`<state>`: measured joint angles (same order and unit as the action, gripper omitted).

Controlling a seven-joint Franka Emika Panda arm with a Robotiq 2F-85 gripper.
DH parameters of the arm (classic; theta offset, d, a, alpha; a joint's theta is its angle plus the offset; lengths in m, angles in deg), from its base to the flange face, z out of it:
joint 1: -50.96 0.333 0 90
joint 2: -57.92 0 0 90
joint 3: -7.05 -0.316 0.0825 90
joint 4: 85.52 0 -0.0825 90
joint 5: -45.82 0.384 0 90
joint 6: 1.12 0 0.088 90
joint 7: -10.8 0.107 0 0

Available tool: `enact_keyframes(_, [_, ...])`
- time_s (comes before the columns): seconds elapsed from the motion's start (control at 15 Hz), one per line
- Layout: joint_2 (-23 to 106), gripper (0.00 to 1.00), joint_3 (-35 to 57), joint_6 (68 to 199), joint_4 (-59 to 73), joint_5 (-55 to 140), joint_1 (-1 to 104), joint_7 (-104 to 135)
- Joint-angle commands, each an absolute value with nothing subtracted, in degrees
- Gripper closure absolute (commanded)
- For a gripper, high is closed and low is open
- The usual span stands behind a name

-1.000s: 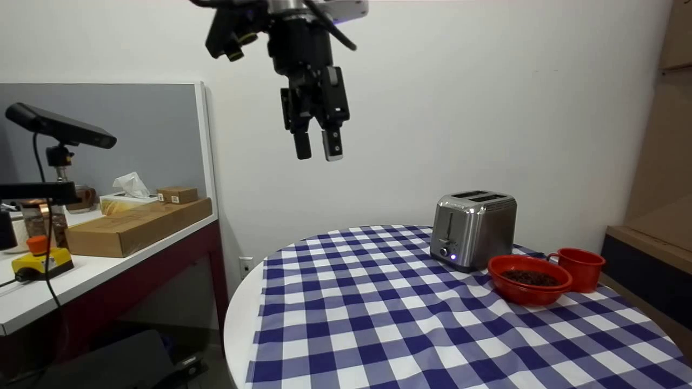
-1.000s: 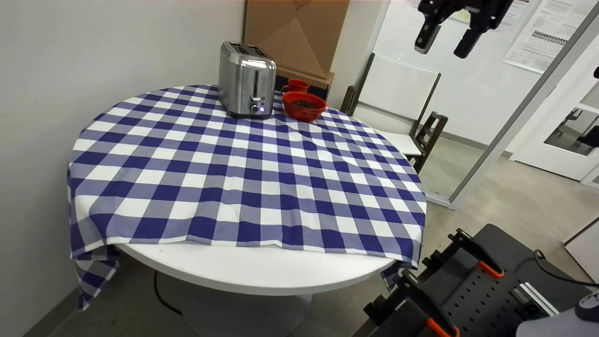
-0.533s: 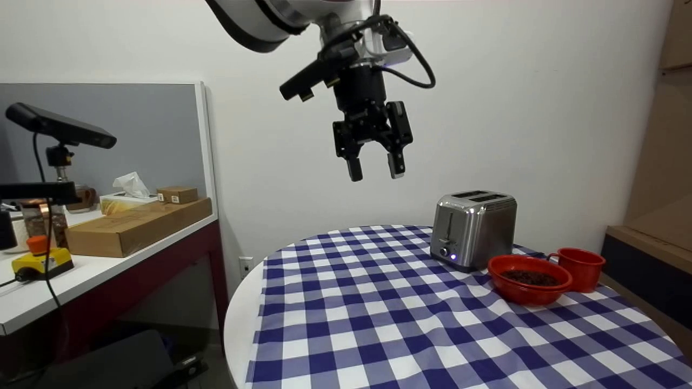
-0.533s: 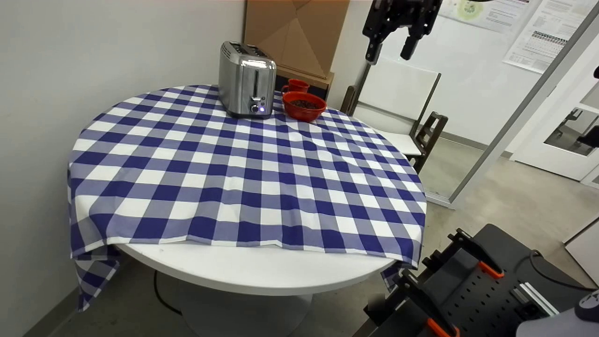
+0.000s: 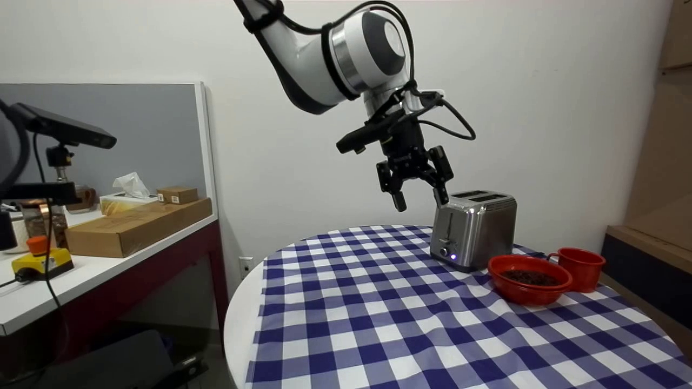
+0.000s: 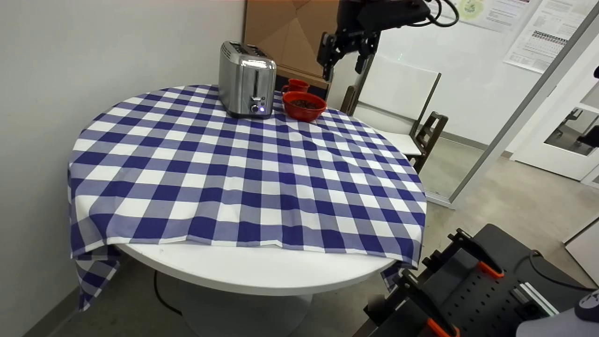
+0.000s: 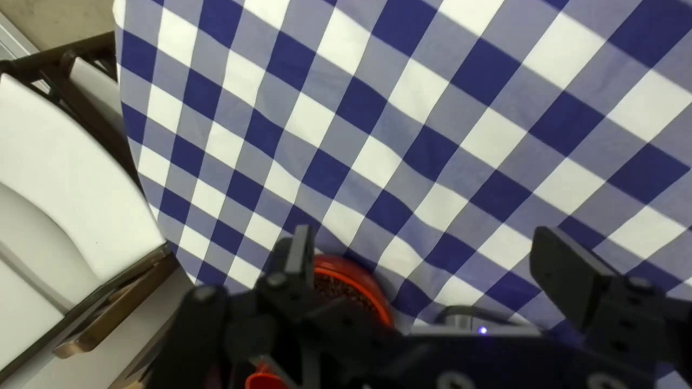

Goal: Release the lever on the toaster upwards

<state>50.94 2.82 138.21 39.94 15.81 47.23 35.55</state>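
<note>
The silver toaster [image 5: 493, 232] stands upright on the checked cloth, and also shows in an exterior view [image 6: 233, 84]. Its lever [image 6: 255, 99] sits at the low end of the front slot, above a knob and a lit blue light. In the wrist view only a sliver of the toaster [image 7: 461, 320] and the light show; the gripper hides the lever. My gripper [image 5: 420, 200] is open and empty, in the air at about the height of the toaster's top. In an exterior view the gripper [image 6: 344, 69] is right of the toaster. Its fingers [image 7: 424, 243] are wide apart.
A red bowl [image 5: 530, 297] with dark bits and a red mug [image 5: 583, 270] stand beside the toaster. The checked cloth [image 6: 243, 187] covers most of the round white table [image 6: 252, 267]. A wall is behind the toaster. A chair [image 6: 398, 103] stands past the table's edge.
My arm has come down and across toward the toaster, and the gripper has tilted. The fingers stay open. The toaster, bowl and mug have not moved.
</note>
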Motion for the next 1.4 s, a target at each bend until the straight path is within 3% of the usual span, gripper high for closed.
enact_keyframes(0.0, [42.05,0.00,7.76,143.01,31.66,6.68,51.89,46.28])
enact_keyframes(0.8, [20.52,0.00,16.25,146.52,10.44,3.83,62.02,55.57])
enact_keyframes(1.33, [11.43,0.00,20.42,148.44,2.98,4.54,64.65,54.62])
